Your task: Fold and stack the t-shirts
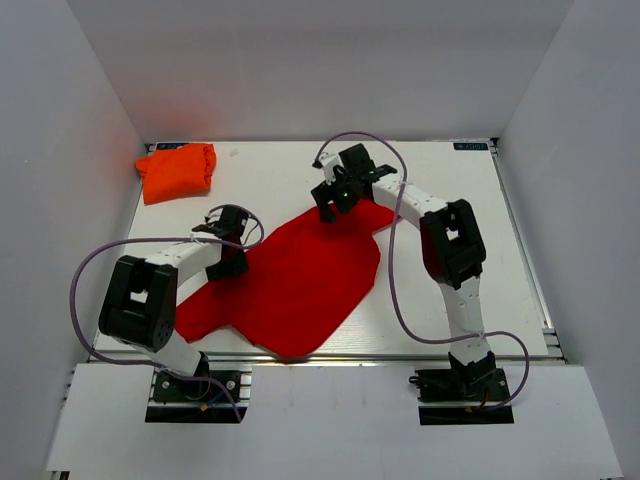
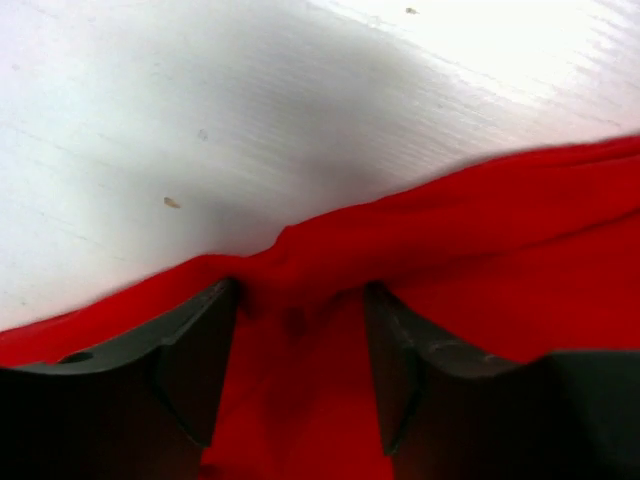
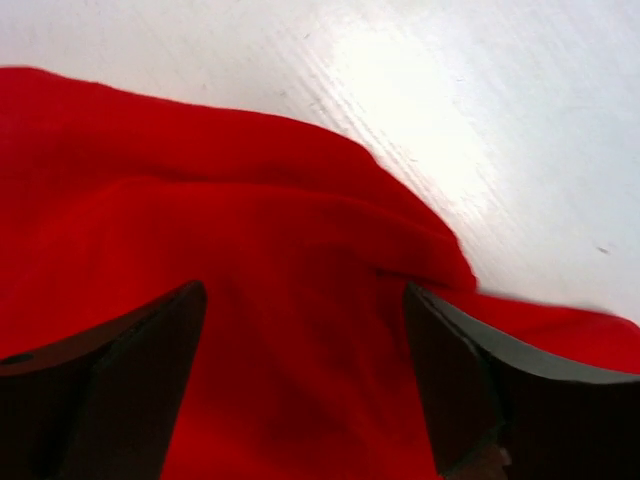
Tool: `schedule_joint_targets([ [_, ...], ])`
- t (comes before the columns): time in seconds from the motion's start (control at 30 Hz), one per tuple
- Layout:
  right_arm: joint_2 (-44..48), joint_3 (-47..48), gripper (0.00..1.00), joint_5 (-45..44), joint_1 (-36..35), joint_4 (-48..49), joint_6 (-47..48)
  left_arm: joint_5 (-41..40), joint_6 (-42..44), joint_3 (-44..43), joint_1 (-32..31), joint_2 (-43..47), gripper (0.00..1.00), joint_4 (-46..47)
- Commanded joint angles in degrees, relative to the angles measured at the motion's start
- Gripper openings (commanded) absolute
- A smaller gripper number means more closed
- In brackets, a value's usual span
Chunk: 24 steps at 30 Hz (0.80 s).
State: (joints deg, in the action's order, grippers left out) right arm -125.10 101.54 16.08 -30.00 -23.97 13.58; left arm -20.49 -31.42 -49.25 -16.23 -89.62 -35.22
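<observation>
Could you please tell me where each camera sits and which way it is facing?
Top external: above and behind the arms, looking down on the table, red t-shirt and orange t-shirt; both whole arms show.
Left wrist: on the left arm, facing the red t-shirt's edge; the left claw frames it.
Right wrist: on the right arm, facing bunched red cloth; the right claw frames it.
Shared: both wrist views show the red t-shirt on the table.

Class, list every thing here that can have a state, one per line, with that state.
Red t-shirt: spread out, not yet folded.
Orange t-shirt: in a compact bundle, apart from the red one.
Left end effector: open, astride a bunched edge of the red t-shirt.
Right end effector: open, over the red t-shirt's far edge.
</observation>
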Motion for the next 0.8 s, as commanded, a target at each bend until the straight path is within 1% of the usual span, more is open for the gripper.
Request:
schedule_joint_targets([
  [0.0,-2.3,2.6,0.82,-0.2,-1.2,-0.3,0.0,0.9,0.9,-0.5,0.4,-2.1,0.62,1.9],
  [0.03,-3.6,3.0,0.78,-0.4,-1.2,-0.4,-0.2,1.4,0.9,-1.1,0.4,-2.1,0.53,1.9],
  [0.07,-3.7,3.3,0.74,-0.3,-1.4,-0.6,-0.2,1.4,0.9,-1.1,0.4,-2.7,0.49,1.9],
  [0.1,-4.0,3.3,0.65,-0.5,-1.6,-0.4,-0.5,1.4,0.9,-1.1,0.4,-2.7,0.44,1.9],
  [0.13,-4.4,3.4,0.60,0.0,-1.6,-0.6,-0.6,1.9,1.4,-1.6,0.4,-2.7,0.40,2.4],
  [0.17,-4.7,3.4,0.49,0.2,-1.8,-0.5,-0.4,2.6,1.4,-1.6,0.4,-2.2,0.29,3.0],
  [0.2,-4.7,3.3,0.19,0.1,-2.1,-0.2,-0.8,2.6,2.1,-1.6,0.4,-2.2,0.16,3.1],
  [0.23,-4.2,3.1,0.00,0.0,-1.9,0.2,-1.4,2.6,2.1,-1.6,0.4,-1.4,0.01,3.1],
  [0.3,-3.2,2.7,0.00,-0.5,-2.1,1.6,-2.7,2.0,2.1,-3.2,0.4,0.1,0.00,3.1],
  [0.33,-0.4,2.1,0.00,-0.8,-2.1,2.6,-3.2,0.7,2.8,-3.8,-0.2,1.0,0.00,2.4],
  [0.4,2.0,1.3,0.00,-1.4,-2.0,4.0,-3.9,-0.5,2.9,-6.3,-0.7,5.1,0.00,1.4],
  [0.43,6.1,1.0,0.00,-1.7,-2.1,4.9,-4.5,-1.1,3.4,-7.1,-0.7,7.1,0.00,0.8],
  [0.47,7.7,0.6,0.00,-2.2,-1.9,5.2,-4.6,-1.1,3.9,-7.9,-0.7,9.3,0.00,0.8],
  [0.5,12.2,0.4,0.00,-2.7,-1.9,5.6,-4.8,-1.1,3.9,-9.3,-0.7,14.0,0.00,1.4],
  [0.6,17.2,-2.5,0.00,-4.4,-1.9,7.2,-5.2,-1.7,5.0,-11.8,-0.7,21.9,0.00,2.1],
  [0.63,22.3,-3.4,0.00,-5.2,-1.8,8.2,-5.3,-1.7,5.0,-11.8,-0.7,24.5,0.00,2.1],
  [0.67,23.9,-5.3,0.00,-6.0,-1.8,8.7,-5.7,-1.7,6.1,-12.6,-0.7,29.7,0.00,2.1],
  [0.7,25.5,-5.8,0.00,-6.5,-1.7,8.6,-5.7,-1.7,6.7,-13.6,-0.7,32.2,0.00,3.0],
  [0.73,29.8,-6.4,0.00,-6.4,-1.8,8.4,-5.8,-0.1,7.2,-14.2,-0.7,34.3,0.00,3.6],
  [0.77,31.6,-6.6,0.00,-6.4,-1.9,8.4,-6.0,1.3,7.9,-15.9,-0.7,38.0,0.00,4.6],
])
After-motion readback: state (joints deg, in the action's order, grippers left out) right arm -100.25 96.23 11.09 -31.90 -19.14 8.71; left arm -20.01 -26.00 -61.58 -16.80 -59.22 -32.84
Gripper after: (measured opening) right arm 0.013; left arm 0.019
